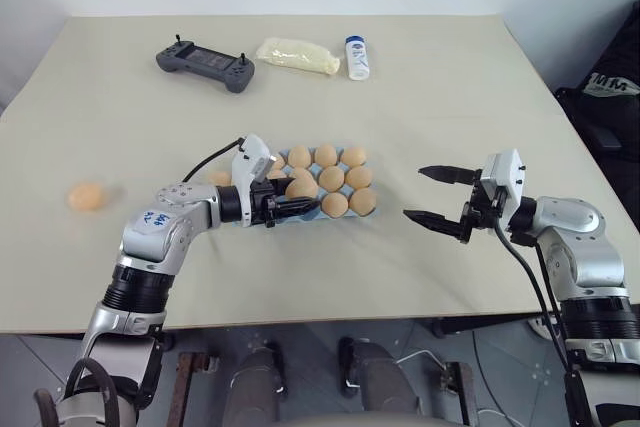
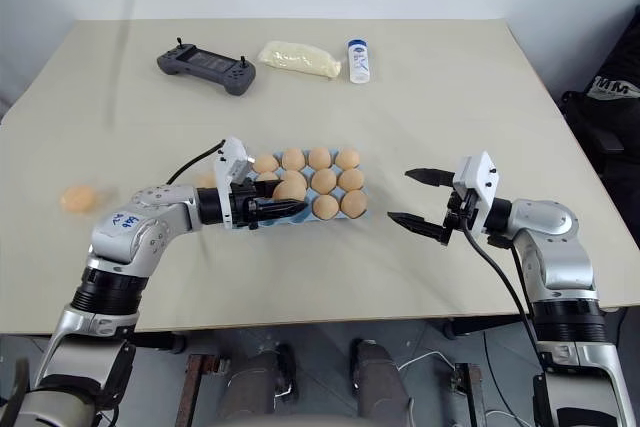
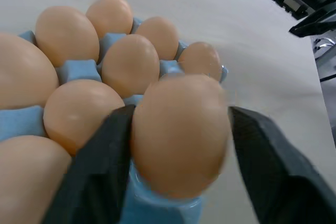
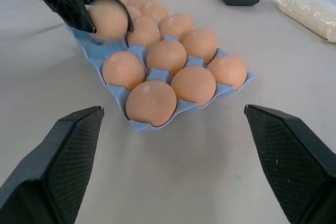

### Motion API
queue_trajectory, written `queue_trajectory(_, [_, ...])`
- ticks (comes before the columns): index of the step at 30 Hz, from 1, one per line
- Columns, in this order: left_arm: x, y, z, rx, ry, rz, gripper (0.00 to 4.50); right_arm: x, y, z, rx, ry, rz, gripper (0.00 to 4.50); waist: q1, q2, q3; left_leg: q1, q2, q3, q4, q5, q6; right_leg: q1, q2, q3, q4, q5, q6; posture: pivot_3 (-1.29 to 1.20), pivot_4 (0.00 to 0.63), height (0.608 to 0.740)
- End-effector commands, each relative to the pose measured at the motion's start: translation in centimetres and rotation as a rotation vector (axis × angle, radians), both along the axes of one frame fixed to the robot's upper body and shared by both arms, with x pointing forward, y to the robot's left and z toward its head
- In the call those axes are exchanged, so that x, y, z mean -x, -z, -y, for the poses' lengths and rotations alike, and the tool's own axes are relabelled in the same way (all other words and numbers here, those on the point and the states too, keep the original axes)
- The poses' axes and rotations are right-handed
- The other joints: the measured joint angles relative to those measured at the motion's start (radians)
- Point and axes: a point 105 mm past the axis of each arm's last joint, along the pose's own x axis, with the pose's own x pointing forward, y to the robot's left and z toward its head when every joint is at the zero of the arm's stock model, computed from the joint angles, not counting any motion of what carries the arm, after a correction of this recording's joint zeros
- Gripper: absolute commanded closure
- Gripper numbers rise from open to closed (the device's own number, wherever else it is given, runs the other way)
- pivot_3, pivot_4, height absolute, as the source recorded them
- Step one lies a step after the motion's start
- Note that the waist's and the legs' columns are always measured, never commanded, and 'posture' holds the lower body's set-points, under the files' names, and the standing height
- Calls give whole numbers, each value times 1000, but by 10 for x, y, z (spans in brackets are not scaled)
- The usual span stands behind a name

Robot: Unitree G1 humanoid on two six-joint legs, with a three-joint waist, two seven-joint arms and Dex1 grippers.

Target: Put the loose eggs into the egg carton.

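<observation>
The light blue egg carton (image 4: 140,125) lies mid-table with several tan-orange eggs in its cups. My left gripper (image 1: 300,206) reaches over the carton's near left corner, its fingers on either side of an egg (image 3: 180,132) just above an empty cup. The fingers (image 3: 268,161) are closed on the egg, so this gripper is holding it. One loose egg (image 1: 87,196) lies on the table far to the left. My right gripper (image 1: 413,193) hovers open to the right of the carton, pointing at it and holding nothing.
At the far side of the table (image 1: 450,97) lie a grey controller (image 1: 205,63), a pale yellow bag (image 1: 297,55) and a small white bottle with a blue cap (image 1: 357,57). The table's front edge runs just below both arms.
</observation>
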Motion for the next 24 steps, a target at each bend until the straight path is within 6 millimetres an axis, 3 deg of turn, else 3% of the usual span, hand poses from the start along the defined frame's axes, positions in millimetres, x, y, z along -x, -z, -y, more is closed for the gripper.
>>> queue_trajectory(1, [-5,-12,1,-3,-10,55,433,1,-15,3,0,5,52,0,1,0,0,0,0,0,0,0,0,1,0,0,0,0,0,0,150,740])
queue_trajectory(2, [-5,-12,1,-5,-13,55,102,1,-15,3,1,5,52,0,1,0,0,0,0,-1,0,0,0,1,0,-1,-1,0,0,0,150,740])
queue_trajectory(3, [-6,-13,0,-6,-15,55,42,0,-15,3,1,5,51,0,0,0,0,0,0,-1,0,0,0,1,0,-1,-1,0,0,0,150,740])
queue_trajectory(11, [-4,-31,-8,-5,-34,108,42,-4,-16,2,2,-1,53,0,-2,0,0,0,0,-1,0,0,0,3,0,-1,-3,0,0,0,150,740])
queue_trajectory(16, [3,-62,-23,38,-85,209,42,-6,-17,0,5,-12,51,0,-2,0,0,0,1,-1,-2,0,1,2,0,-1,-4,0,0,0,150,740])
queue_trajectory(24, [22,-74,-56,76,-253,267,42,-10,-17,-2,7,-31,46,0,-3,1,0,0,1,-1,-3,-1,1,2,0,0,-5,0,0,0,150,740])
